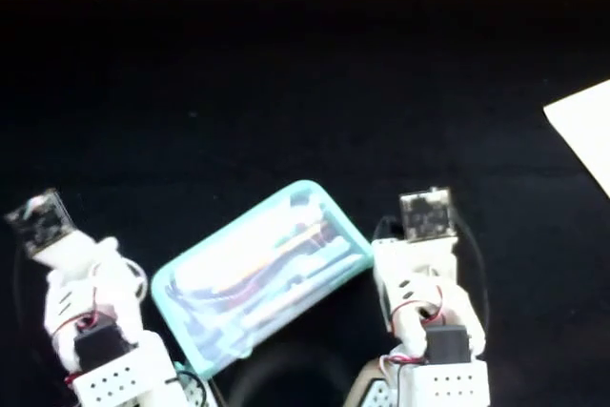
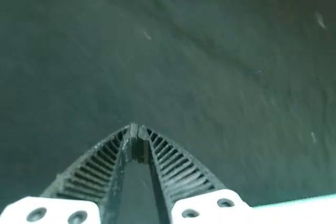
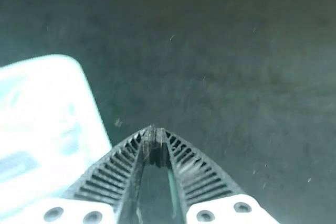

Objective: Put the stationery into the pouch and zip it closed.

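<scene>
**Filled pouch lies between two arms, both grippers closed on nothing**

The black cloth-covered table (image 1: 286,73) takes up nearly the whole high view. On it, near 6 o'clock, lies the translucent rectangular pouch with a turquoise border (image 1: 262,274). It lies flat and slanted, its long axis running from about 8 o'clock up to 2 o'clock.

The white left arm (image 1: 91,312) sits at 7 o'clock, just beside the pouch's lower end. The white right arm (image 1: 429,302) sits at 5 o'clock, close to the pouch's upper end. The pouch lies between the two arms.

A white sheet of paper (image 1: 586,126) juts in at the 3 o'clock edge, well apart from the arms and the pouch.

The stationery (image 1: 276,269), a bundle of long pens in pale, orange and dark colours, lies inside the pouch, lined up along its length. Whether the zip is shut cannot be told.

The black ribbed left gripper (image 2: 137,129) has its fingertips pressed together over bare cloth, pinching nothing. The black ribbed right gripper (image 3: 155,132) is likewise pressed together and empty, with the pouch's rounded corner beside it.
</scene>
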